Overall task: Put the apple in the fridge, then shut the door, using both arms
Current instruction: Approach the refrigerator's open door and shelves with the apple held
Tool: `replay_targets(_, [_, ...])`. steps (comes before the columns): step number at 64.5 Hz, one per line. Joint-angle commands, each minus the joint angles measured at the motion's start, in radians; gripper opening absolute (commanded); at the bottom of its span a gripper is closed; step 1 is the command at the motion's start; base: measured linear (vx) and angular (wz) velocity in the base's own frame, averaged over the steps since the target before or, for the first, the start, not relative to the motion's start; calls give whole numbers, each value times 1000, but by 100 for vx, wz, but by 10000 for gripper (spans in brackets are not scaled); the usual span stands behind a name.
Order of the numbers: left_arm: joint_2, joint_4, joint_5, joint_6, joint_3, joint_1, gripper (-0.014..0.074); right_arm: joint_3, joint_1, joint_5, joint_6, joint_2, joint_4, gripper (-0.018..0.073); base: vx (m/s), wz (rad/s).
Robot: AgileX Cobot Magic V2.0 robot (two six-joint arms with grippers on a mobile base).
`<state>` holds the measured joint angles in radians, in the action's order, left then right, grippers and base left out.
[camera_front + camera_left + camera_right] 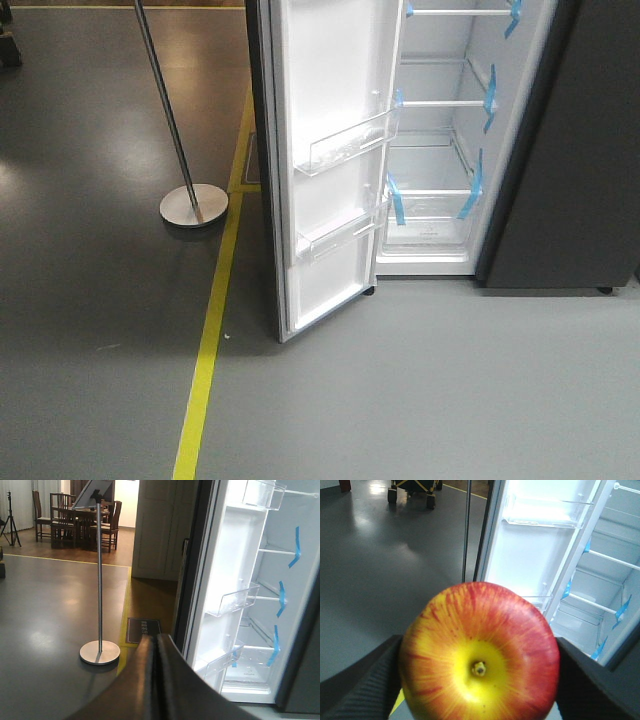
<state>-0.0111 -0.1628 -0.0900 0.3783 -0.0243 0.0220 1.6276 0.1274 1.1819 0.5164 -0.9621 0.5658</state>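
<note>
Red and yellow apple [480, 655]: fills the lower middle of the right wrist view with its stem dimple facing the camera. It is in front of the open fridge, outside the cabinet.
Right gripper [479, 677]: jaws clamped on the apple, with a dark textured finger [362, 685] pressed against each side of it.
Left gripper [156, 680]: jaws together, with the two dark fingers [131, 690] meeting along a thin seam and nothing between them. It points toward the lower part of the open door.
Door [330, 150]: stands wide open on the left of the cabinet with its white inner face showing. In the front view it carries two clear bins [350, 145], one above the other.
Fridge [435, 160]: dark grey outside and white inside. White shelves [445, 102] are stacked one above the other, with strips of blue tape [397, 200] at their ends.
Floor [420, 400]: smooth grey, with a yellow line [205, 370] running along it left of the door.
Metal pole [160, 90]: rises from a round base [193, 207] standing just left of the yellow line.
</note>
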Motion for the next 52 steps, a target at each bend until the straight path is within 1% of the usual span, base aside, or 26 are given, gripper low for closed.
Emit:
replay_targets(1, [-15, 6, 67, 2, 18, -2, -7, 25, 3, -78, 5, 2, 29, 130, 12, 0])
replay_targets(52, [-15, 6, 67, 2, 18, -2, -7, 25, 3, -78, 5, 2, 29, 130, 12, 2])
